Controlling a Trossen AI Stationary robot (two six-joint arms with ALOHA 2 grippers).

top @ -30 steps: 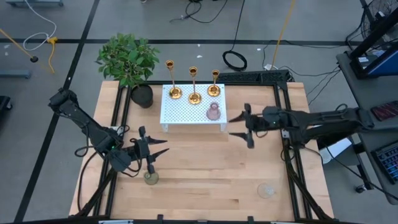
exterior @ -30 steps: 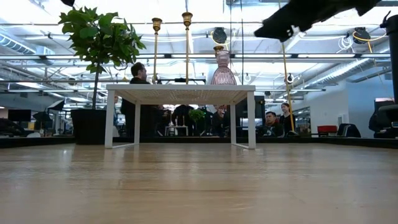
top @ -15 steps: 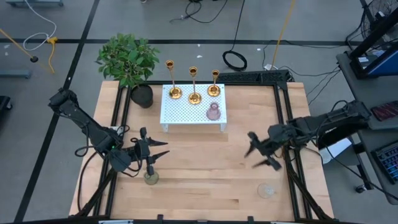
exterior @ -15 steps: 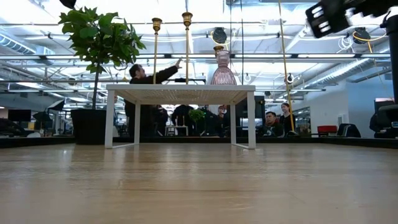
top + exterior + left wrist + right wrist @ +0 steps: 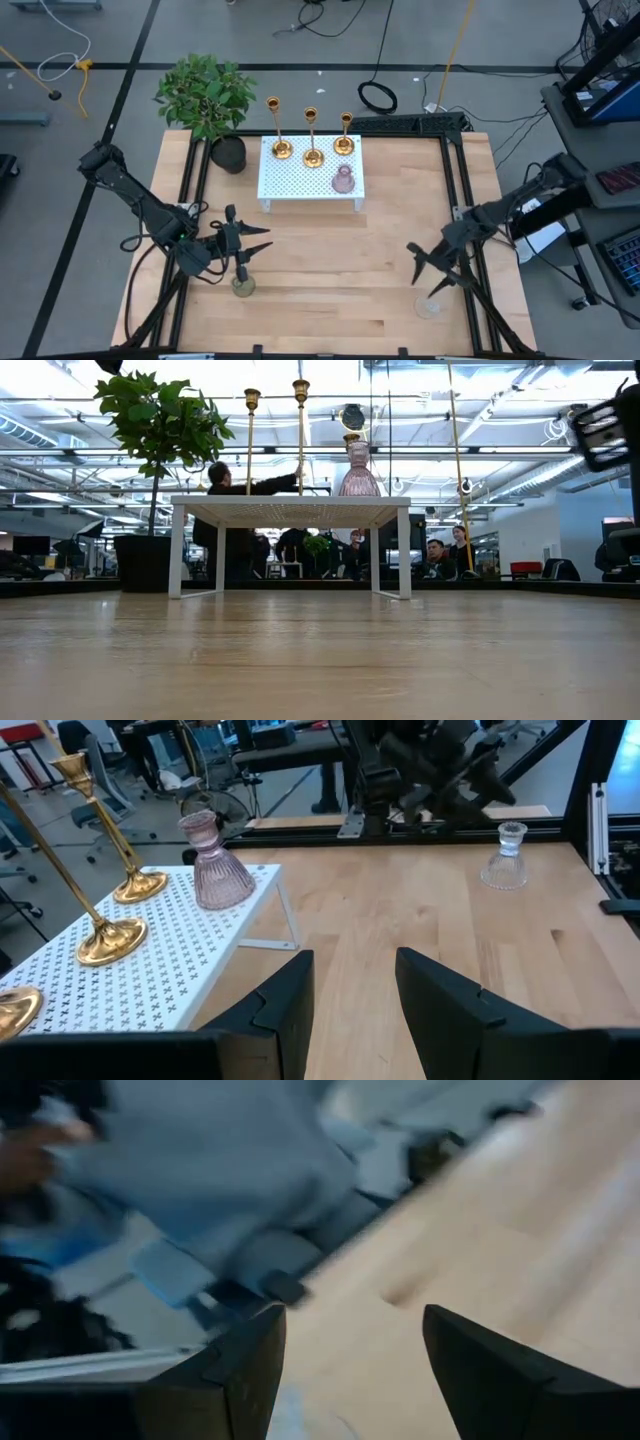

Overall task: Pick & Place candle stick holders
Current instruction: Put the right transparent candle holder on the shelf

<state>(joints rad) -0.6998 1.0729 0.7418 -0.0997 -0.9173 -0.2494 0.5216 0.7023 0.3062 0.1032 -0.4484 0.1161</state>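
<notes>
Candlesticks [image 5: 311, 138] number three gold; squat holders [image 5: 343, 180] three.

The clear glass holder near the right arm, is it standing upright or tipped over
Upright. The clear holder stands on its wide base with its narrow neck pointing up, on the bare wood beside the right gripper.

From my station I see two matte black jointed arms, one on each side of the table. The left arm [image 5: 135, 200] is built of slim dark segments with chunky rounded joints, and a thin black cable loops off beside it. Its left gripper [image 5: 350, 995] ends in two flat, angular black fingers [image 5: 285, 1000] with bevelled edges. The right arm [image 5: 520, 205] is equally dark, with a lighter patch near its base. The right gripper [image 5: 432, 272] carries two pointed black fingers [image 5: 245, 1360], wedge-shaped and smooth-faced.
</notes>
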